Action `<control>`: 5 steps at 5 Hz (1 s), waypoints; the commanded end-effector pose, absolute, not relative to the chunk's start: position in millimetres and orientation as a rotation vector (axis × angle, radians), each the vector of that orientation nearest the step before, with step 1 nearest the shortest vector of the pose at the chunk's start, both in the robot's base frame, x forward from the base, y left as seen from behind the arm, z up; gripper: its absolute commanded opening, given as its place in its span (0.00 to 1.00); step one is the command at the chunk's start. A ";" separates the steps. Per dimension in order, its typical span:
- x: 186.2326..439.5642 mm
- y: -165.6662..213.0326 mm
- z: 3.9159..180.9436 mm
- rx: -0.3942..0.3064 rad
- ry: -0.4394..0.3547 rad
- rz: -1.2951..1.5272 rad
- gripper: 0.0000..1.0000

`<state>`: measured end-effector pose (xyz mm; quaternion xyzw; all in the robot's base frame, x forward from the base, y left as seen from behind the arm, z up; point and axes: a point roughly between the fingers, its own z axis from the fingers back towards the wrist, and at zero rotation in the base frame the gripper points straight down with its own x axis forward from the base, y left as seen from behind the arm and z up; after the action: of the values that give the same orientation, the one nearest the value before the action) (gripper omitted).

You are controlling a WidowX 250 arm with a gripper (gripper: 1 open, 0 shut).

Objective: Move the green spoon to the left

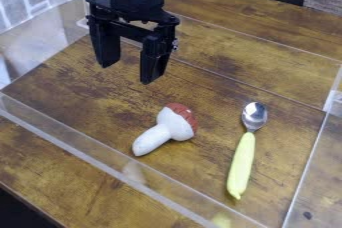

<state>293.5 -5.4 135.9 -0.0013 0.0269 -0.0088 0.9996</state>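
Observation:
The green spoon (243, 157) lies on the wooden table at the right, its yellow-green handle pointing toward the front edge and its small silver bowl toward the back. My gripper (127, 72) hangs above the table at the upper left, well away from the spoon. Its two black fingers (152, 64) point down and stand open with nothing between them.
A toy mushroom (166, 129) with a white stem and red cap lies on its side just left of the spoon. A low clear plastic wall (80, 137) rims the wooden work area (80, 87) at the front, left and right.

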 end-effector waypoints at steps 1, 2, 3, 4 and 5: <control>292.8 -9.4 129.6 -0.003 0.091 -0.076 1.00; 292.8 -28.0 129.7 -0.009 0.109 -0.025 1.00; 300.3 -69.0 132.3 -0.010 0.080 0.046 1.00; 308.6 -116.3 113.7 -0.020 0.049 0.074 1.00; 313.6 -150.2 89.8 -0.031 0.026 0.097 1.00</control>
<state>304.8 -144.0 68.6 -0.0001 0.0489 0.0521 0.9974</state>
